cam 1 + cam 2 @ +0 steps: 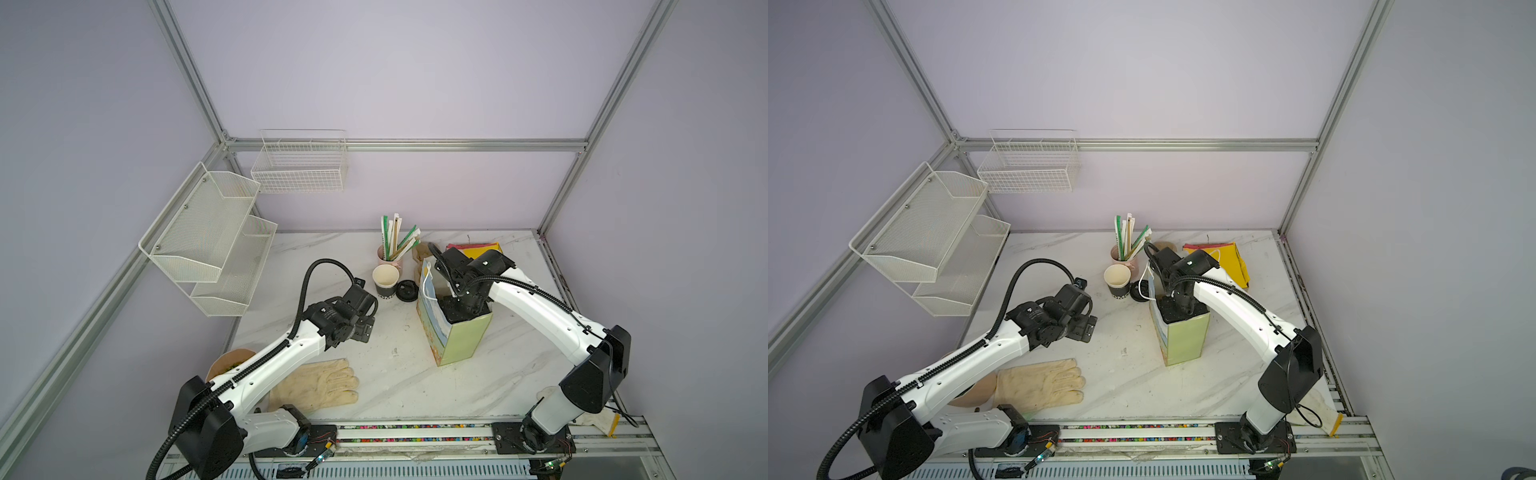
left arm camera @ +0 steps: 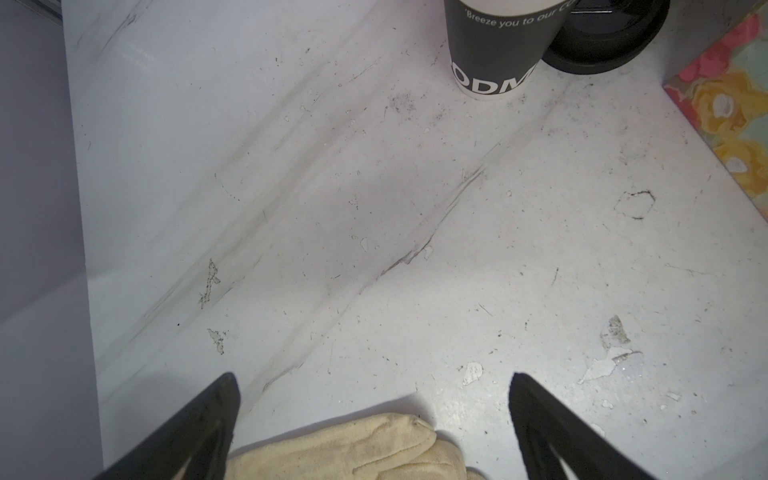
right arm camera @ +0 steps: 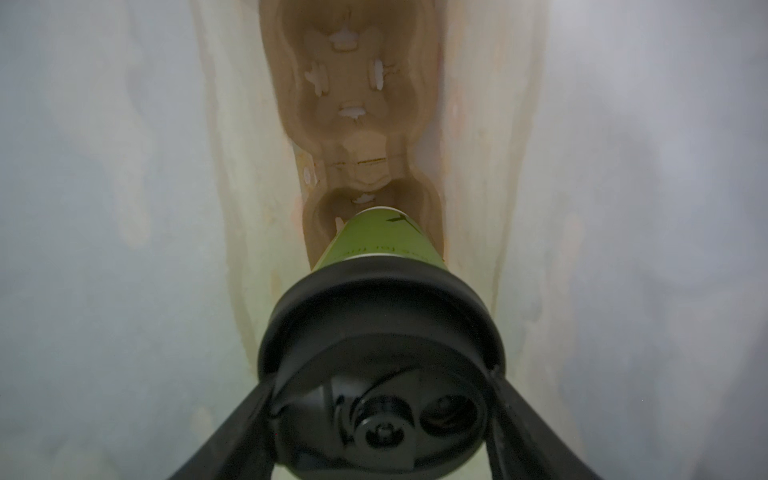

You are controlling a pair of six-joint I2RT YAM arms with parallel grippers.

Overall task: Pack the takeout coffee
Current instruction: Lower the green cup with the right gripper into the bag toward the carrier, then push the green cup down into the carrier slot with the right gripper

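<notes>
Cream cloth glove (image 1: 316,384) lies flat at the table's (image 1: 395,399) 7 o'clock, nearest the arm bases, with its fingers pointing to 3 o'clock. A brown bowl (image 1: 226,361) sits at the glove's 9 o'clock, half hidden under the left arm. Just past the glove's fingertips, toward 12 o'clock, the left claw (image 2: 374,378) hangs over bare marble with its jaws spread wide and nothing between them. At 3 o'clock of that claw, well apart, a bag (image 1: 461,336) stands upright with a green side wall and a flowered face. The right arm reaches down into its open mouth. In the right wrist view the right claw (image 3: 382,372) clamps the coffee (image 3: 376,241) by its black lid (image 3: 380,316), one finger on each side of the rim. The coffee hangs upright inside the bag, its green wall leading down to the nearer well of a brown pulp tray (image 3: 357,83) on the bag floor. Whether its base sits in that well I cannot tell. Beyond the left claw, near 1 o'clock, stands a black cup (image 1: 384,282), open-topped, with a loose lid (image 1: 406,290) just beside it at 3 o'clock. A pink cup (image 1: 388,255) of wrapped straws stands just beside the black cup at 12 o'clock. Yellow paper (image 1: 1235,264) lies at the table's 1 o'clock. On the walls at 10 and 11 o'clock hang a mesh shelf (image 1: 208,241) and a wire basket (image 1: 299,166).
</notes>
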